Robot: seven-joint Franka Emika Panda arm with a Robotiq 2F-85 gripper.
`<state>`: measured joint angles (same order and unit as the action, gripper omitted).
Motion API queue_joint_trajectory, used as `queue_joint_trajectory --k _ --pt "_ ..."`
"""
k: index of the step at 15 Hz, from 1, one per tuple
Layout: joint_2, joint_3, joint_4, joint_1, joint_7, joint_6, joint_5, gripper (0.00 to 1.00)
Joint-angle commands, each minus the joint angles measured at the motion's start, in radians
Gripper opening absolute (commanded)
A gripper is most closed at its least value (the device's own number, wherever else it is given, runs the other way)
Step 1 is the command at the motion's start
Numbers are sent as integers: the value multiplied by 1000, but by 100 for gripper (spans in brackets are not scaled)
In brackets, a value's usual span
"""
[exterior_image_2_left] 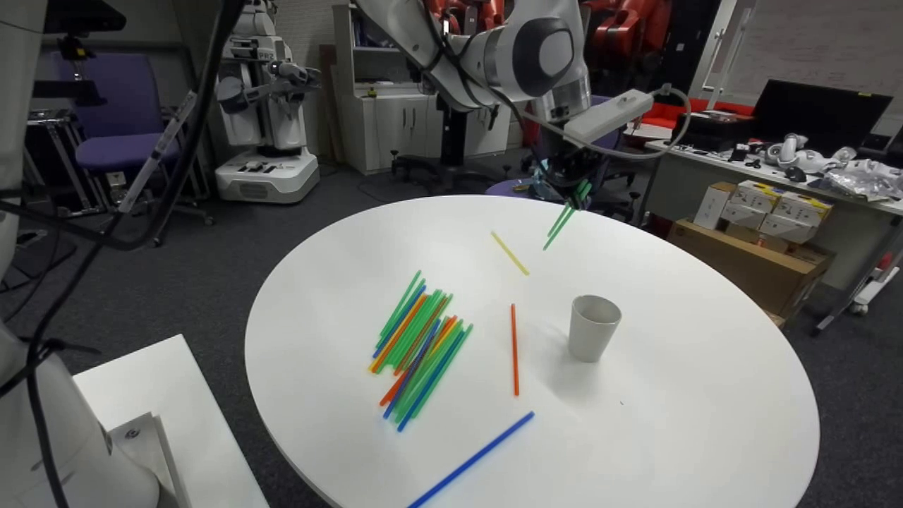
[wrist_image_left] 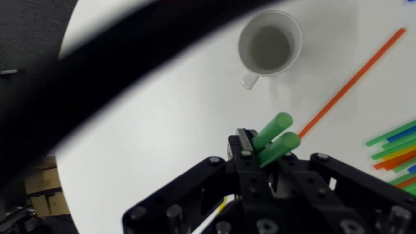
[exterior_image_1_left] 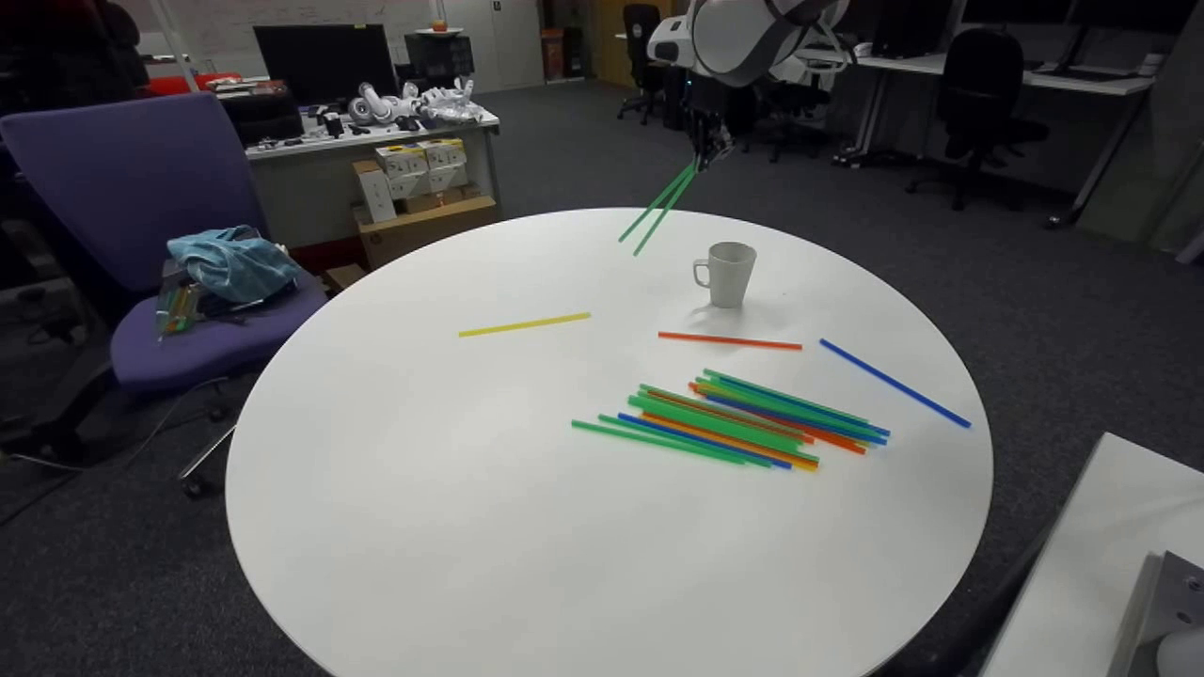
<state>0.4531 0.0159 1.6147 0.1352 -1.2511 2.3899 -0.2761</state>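
My gripper point(exterior_image_1_left: 698, 160) is shut on two green straws point(exterior_image_1_left: 661, 209) above the far part of a round white table point(exterior_image_1_left: 395, 527). In an exterior view the gripper point(exterior_image_2_left: 575, 201) holds the straws point(exterior_image_2_left: 559, 227) slanting down. In the wrist view the fingers point(wrist_image_left: 256, 148) pinch the straws, whose ends point(wrist_image_left: 280, 131) point toward the camera. A white mug point(exterior_image_1_left: 730, 275) stands upright near the gripper; it also shows in an exterior view point(exterior_image_2_left: 592, 335) and the wrist view point(wrist_image_left: 269, 48). A red straw point(exterior_image_1_left: 730, 340) and a yellow straw point(exterior_image_1_left: 524, 324) lie near the mug.
A pile of green, blue, red, orange and yellow straws point(exterior_image_1_left: 724, 428) lies on the table. A single blue straw point(exterior_image_1_left: 894, 383) lies apart near the edge. A purple chair point(exterior_image_1_left: 132, 188) stands beside the table. A white side table point(exterior_image_2_left: 169, 402) bears the robot base.
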Motion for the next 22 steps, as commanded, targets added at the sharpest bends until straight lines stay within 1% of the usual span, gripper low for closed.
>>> queue_joint_trajectory --k 1,4,7,8,11,16,18,19,21,22 --pt "2 -26 42 37 -95 -123 78 1" --pt "33 -41 47 69 -150 -247 197 1" --pt "34 -58 87 101 -104 -187 363 1" --pt "23 -60 110 108 -92 -184 410 1" --pt "-16 -63 192 129 -72 -121 547 1" --pt "-92 -81 394 147 -76 119 777 1" --pt "-126 -91 468 147 -95 266 842 1" --pt "-139 -97 500 148 -105 344 863 1" --pt "-166 -93 571 139 -97 511 838 1" --pt "-173 -60 604 107 -92 591 837 1"
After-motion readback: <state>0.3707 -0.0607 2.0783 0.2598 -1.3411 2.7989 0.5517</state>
